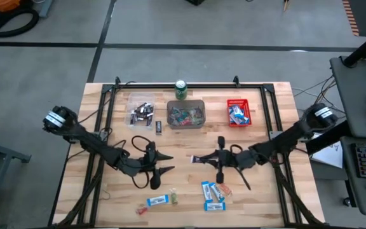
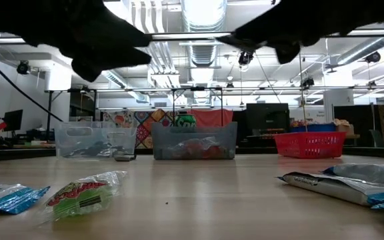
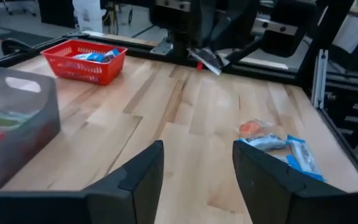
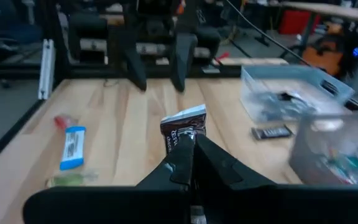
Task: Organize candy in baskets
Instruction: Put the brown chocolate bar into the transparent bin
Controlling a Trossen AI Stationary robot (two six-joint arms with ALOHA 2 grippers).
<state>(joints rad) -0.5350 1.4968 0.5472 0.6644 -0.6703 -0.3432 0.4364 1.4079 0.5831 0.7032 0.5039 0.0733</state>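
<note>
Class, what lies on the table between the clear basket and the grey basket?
One dark mini bar lies between the clear basket and the grey basket, seen in the high view.

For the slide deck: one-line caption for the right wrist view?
Right gripper shut on a dark brown wrapped mini bar above the light wooden table, clear plastic bin beyond.

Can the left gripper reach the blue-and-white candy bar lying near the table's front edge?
Probably yes: the open left gripper holds nothing, and bare wood separates it from the blue-and-white candy bar.
</note>
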